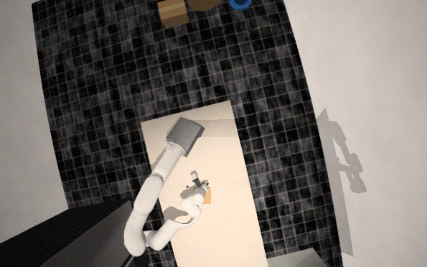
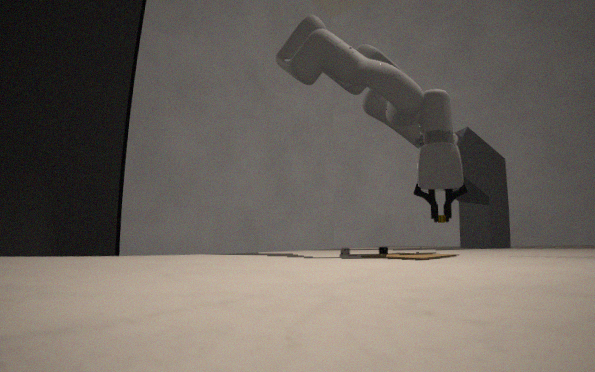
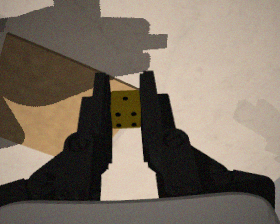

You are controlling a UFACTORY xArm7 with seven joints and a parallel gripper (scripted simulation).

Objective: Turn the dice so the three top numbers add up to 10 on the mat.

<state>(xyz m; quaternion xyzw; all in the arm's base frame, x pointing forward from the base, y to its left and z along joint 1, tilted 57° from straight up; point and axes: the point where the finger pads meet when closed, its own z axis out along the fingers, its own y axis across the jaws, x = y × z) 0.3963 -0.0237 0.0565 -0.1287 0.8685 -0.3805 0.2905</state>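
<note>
My gripper point(image 2: 441, 216) is shut on a small yellow die point(image 2: 441, 218) and holds it well above the table, over the right part of the thin tan mat point(image 2: 419, 256). In the wrist view the yellow die point(image 3: 126, 110) sits between the black fingertips, with dark pips facing the camera. The mat point(image 3: 47, 112) lies below to the left, partly in the arm's shadow. A black die point(image 2: 383, 249) and a grey die point(image 2: 345, 252) rest to the left of the gripper, near the mat's left end. In the overhead view the arm hides most of the mat point(image 1: 208, 196).
The grey robot base block point(image 2: 484, 192) stands behind the gripper on the pale table point(image 1: 209, 185). A dark cabinet point(image 1: 48, 237) stands off the table's side. Boxes point(image 1: 171, 12) lie far off on the tiled floor.
</note>
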